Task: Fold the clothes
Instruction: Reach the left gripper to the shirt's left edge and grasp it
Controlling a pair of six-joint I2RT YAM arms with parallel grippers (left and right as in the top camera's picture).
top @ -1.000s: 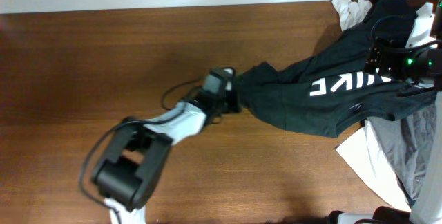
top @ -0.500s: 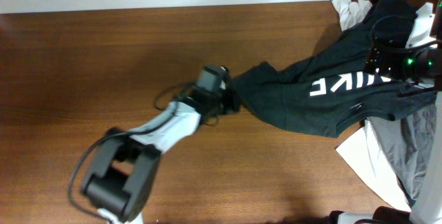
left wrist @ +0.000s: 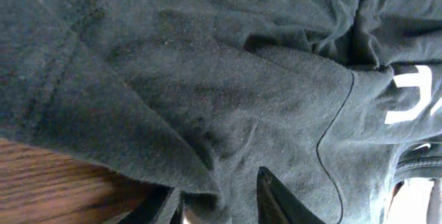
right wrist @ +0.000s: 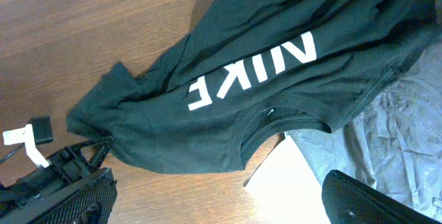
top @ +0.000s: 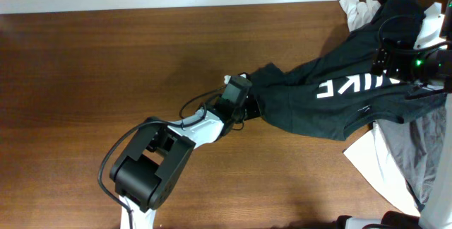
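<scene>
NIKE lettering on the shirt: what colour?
White lettering on a dark T-shirt; the right wrist view shows it best.

The table (top: 106, 59) is viewed from straight above by the overhead camera. The left wrist view is taken very close against the dark shirt (left wrist: 207, 79), faced toward about 2 o'clock. The right wrist view is taken from higher up at the 3 o'clock edge, looking down. The white lettering (right wrist: 252, 79) is shared by all three views.

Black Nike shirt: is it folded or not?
Not folded: the black Nike shirt lies rumpled and stretched across the table, lettering showing.
</scene>
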